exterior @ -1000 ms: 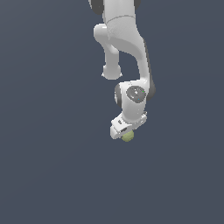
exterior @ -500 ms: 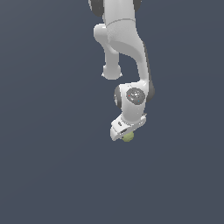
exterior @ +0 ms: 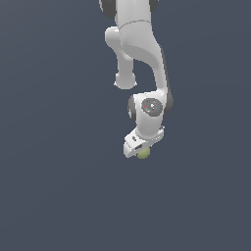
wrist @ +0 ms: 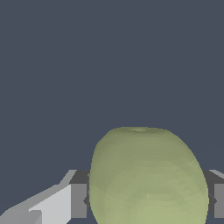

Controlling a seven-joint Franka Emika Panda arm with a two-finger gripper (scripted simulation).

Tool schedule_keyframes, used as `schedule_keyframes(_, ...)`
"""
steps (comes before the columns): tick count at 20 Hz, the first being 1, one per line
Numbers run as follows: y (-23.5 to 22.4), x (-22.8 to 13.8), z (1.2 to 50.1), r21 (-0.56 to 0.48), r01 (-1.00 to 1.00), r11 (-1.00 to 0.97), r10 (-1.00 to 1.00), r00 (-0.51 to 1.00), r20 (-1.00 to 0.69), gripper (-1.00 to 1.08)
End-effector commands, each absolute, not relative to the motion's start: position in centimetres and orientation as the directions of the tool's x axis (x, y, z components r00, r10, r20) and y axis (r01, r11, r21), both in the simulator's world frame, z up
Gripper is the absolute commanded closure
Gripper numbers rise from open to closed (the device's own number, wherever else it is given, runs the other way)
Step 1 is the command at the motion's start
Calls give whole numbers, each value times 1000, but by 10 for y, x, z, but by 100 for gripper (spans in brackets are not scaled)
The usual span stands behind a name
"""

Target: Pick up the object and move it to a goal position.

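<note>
Claw [exterior: 141, 150] clamped on the olive-green ball [exterior: 143, 154], just right of centre in the exterior view. White arm [exterior: 139, 54] reaching down from the far edge of the scene to the wrist, ball peeking out beneath the white claw body. Closer in on the wrist view: ball [wrist: 148, 177], matte and slightly lumpy, filling the gap between the dark finger pads [wrist: 79, 200], touching both sides. Plain dark grey-blue surface [exterior: 54, 186] all around.

A plain, dark slate-grey surface [exterior: 54, 196] fills both views, uniform and without visible edges.
</note>
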State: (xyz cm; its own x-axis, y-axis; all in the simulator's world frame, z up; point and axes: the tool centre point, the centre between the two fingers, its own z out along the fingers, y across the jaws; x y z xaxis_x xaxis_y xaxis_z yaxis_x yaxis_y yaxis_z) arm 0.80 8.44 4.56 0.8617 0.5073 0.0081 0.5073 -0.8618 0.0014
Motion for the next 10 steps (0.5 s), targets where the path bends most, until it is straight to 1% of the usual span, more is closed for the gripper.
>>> schedule_keyframes(1, 84, 12, 51, 4, 516, -857, 516, 856, 20, 108)
schedule_keyframes(10, 83, 45, 95, 22, 590, -807, 589, 800, 117, 108)
